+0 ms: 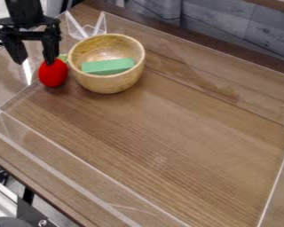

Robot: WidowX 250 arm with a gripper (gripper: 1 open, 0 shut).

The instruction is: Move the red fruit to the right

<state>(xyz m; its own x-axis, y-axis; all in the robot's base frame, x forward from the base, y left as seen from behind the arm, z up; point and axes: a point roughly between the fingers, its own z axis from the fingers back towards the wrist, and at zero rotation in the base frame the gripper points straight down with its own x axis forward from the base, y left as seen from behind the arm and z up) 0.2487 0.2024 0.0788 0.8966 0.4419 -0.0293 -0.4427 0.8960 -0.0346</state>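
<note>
Jaws standing wide open, pointing straight down just above the red fruit.

Black gripper is hanging at the far left of the wooden table, its 2 fingers straddling the air over the fruit's upper left side, gripping nothing. Red fruit is lying on the table just left of the wooden bowl, seemingly touching its rim. Inside the bowl, 1 flat green piece is resting. Clear low walls are enclosing the table.
</note>
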